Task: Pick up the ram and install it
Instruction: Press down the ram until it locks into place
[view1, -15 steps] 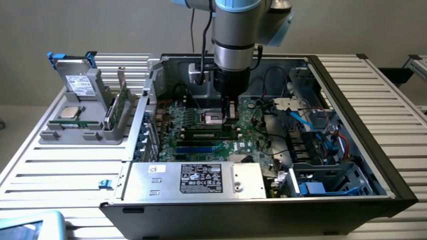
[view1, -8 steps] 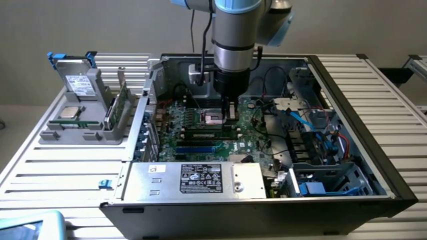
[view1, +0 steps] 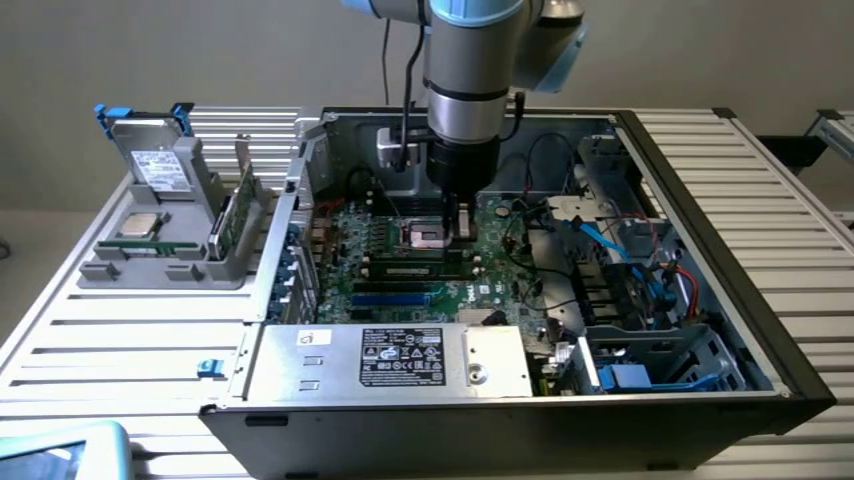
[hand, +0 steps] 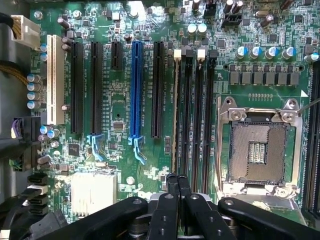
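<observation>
Wrist view | jaws pressed together, empty, over motherboard (hand: 125, 150) memory slots (hand: 192, 115) | ram (view1: 235, 222) in holder (view1: 167, 262)

One computer case (view1: 747, 330), one motherboard (hand: 125, 105), several memory slots (hand: 187, 115), one CPU socket (hand: 259, 150).

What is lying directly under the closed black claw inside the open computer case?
Under the shut claw lies the green motherboard, with long black memory slots and an empty silver processor socket beside them. The board part beneath the claw's black linkage is covered.
</observation>
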